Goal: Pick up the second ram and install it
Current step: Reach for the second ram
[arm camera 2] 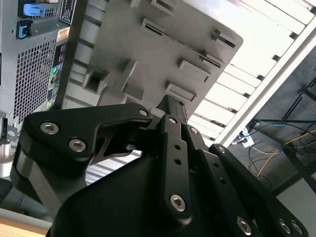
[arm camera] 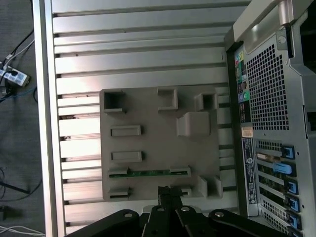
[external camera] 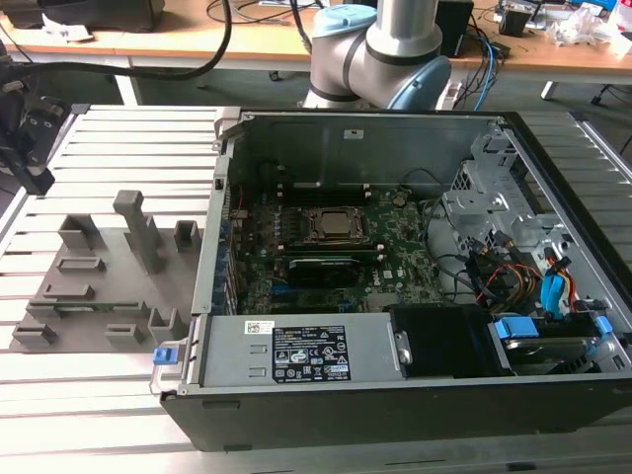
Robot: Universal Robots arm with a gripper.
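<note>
The second ram [arm camera: 148, 173] is a thin green strip lying in a slot of the grey fixture plate [arm camera: 158, 133]. It also shows as a faint green line [arm camera 2: 195, 49] in the second wrist view and near the plate's front [external camera: 89, 307] in the exterior view. My gripper [arm camera: 169, 193] hovers above the plate's edge, high above the ram and apart from it. Its black fingers [arm camera 2: 170, 106] are pressed together and hold nothing. In the exterior view the gripper [external camera: 38, 176] hangs at the far left, above the slatted table.
An open computer case [external camera: 395, 395] takes up the exterior view's right, with the green motherboard [external camera: 395, 247] and processor socket [external camera: 331, 225] inside. Tall grey fixture blocks [external camera: 138, 227] rise from the plate. The case's rear panel [arm camera: 269, 123] stands beside the plate.
</note>
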